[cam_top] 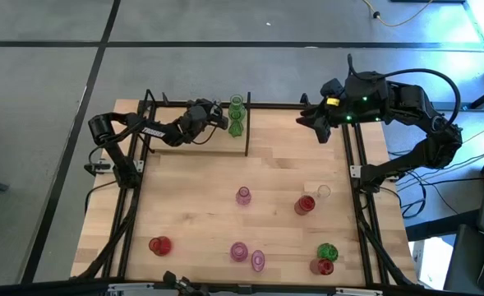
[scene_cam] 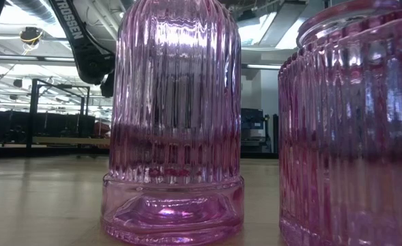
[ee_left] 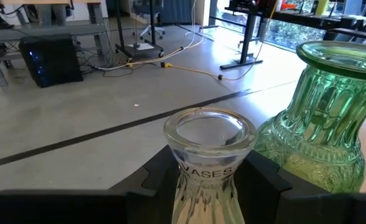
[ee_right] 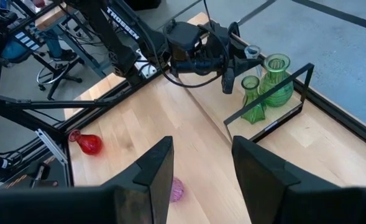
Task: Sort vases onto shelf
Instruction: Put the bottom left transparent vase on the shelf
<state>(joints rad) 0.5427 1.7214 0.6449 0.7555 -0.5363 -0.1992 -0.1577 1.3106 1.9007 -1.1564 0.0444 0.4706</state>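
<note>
"VASES" label marks clear vase (ee_left: 209, 174) between left fingers (ee_left: 266, 180).

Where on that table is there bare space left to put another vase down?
The table is bare across its middle and left, between the shelf and the pink vase. The far right corner under the right tool is bare too. Vases crowd the near edge and right side; green vases fill the shelf's right end.

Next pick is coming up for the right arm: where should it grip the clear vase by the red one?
Take the clear vase at its narrow neck, from straight above. It appears upright, and the red vase stands close on one side, so the right gripper should set its fingers clear of it.
</note>
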